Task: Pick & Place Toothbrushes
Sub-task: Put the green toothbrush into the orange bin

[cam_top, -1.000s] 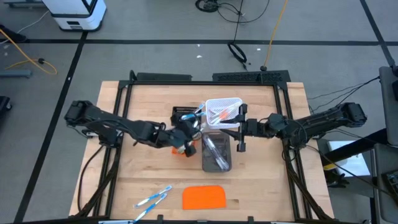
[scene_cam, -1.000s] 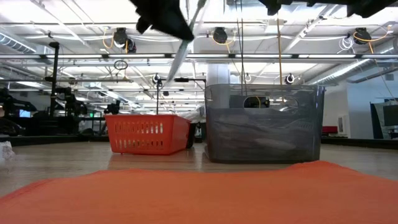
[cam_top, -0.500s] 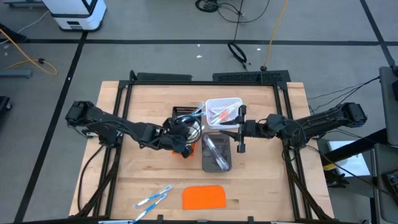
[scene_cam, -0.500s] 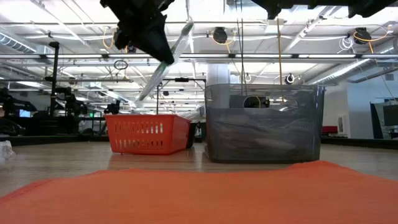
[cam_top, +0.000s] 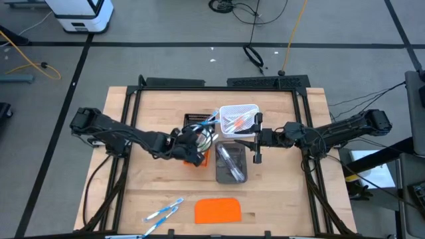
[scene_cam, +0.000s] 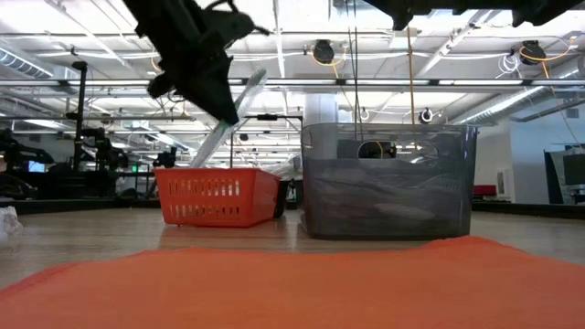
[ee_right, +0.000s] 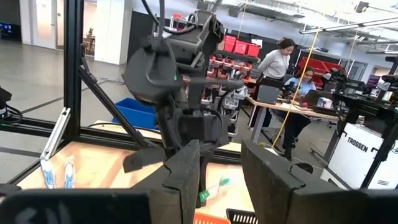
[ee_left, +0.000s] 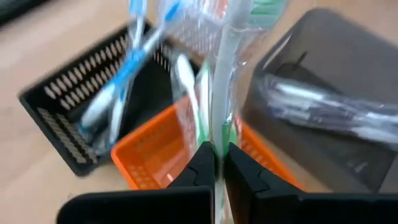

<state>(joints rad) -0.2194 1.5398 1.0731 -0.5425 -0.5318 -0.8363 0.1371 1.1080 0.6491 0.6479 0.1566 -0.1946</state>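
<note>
The wooden table carried four small trays clustered near its middle: a black tray, a white tray, an orange tray and a grey tray. Near the front edge lay a flat orange slab, and just beside it, on its left, a few blue toothbrushes.

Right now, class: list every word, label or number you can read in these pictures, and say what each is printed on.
"TROSSEN": on the white cabinet in the room beyond the table, right wrist view.
Nothing else reads: the toothbrushes, baskets and orange slab show no legible print.
</note>
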